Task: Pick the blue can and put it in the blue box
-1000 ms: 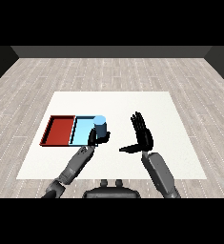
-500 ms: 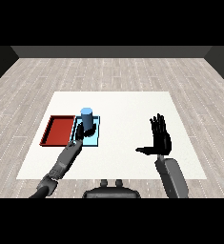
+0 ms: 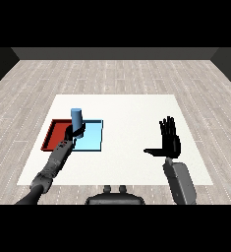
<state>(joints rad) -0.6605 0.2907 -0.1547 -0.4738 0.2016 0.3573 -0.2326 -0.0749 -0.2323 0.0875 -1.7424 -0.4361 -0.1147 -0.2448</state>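
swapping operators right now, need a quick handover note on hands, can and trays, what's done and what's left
Left hand: curled round the blue can, holding it upright at the far left part of the light blue tray, near the edge shared with the red tray.
Right hand: open, fingers straight, holding nothing, off to the right over the table.
Done: can picked and brought to the blue tray.
Left: I cannot tell whether the can already rests in the tray; set it down if needed, release, pull the left hand back.

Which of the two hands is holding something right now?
The left hand: its fingers curl round the blue can by the trays. The right hand is open and holds nothing.
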